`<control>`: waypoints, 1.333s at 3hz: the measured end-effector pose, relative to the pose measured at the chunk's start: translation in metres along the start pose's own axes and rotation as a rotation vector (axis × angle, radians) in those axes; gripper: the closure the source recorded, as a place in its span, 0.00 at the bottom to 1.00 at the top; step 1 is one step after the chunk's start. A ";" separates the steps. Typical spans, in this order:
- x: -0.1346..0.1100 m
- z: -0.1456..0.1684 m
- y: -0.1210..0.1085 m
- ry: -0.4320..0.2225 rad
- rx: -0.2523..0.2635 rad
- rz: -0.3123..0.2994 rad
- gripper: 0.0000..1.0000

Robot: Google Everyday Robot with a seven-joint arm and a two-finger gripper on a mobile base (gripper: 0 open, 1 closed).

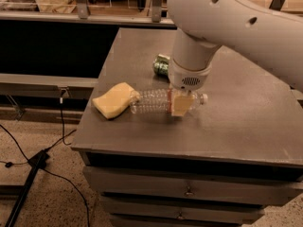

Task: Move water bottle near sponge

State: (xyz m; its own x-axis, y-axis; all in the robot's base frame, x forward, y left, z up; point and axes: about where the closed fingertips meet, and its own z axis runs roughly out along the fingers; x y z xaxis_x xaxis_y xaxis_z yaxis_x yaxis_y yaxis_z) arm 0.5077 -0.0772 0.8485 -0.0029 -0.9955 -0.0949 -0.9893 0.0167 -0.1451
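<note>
The water bottle (149, 101) lies on its side on the dark grey table (236, 126), cap end pointing right. Its left end touches the pale yellow sponge (112, 100), which lies near the table's left edge. My gripper (182, 101) comes down from above and straddles the bottle's label end. One tan finger (181, 106) shows in front of the bottle and the other is hidden behind it. The gripper is opening around the bottle, and the label is mostly covered by the finger.
A crushed green can (162, 64) lies behind the bottle, just left of my arm (222, 18). The table's left edge is close to the sponge. Drawers sit below the front edge. Cables and a stand leg lie on the floor at left.
</note>
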 end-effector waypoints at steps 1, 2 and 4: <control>0.000 0.000 0.000 0.000 0.002 0.000 0.04; 0.000 -0.001 0.001 0.001 0.003 0.000 0.00; 0.008 -0.002 -0.001 -0.039 0.000 0.021 0.00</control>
State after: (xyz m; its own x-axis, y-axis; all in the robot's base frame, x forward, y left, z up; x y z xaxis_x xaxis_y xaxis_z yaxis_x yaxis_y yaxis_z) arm 0.5084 -0.0857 0.8502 -0.0183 -0.9906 -0.1358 -0.9891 0.0378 -0.1424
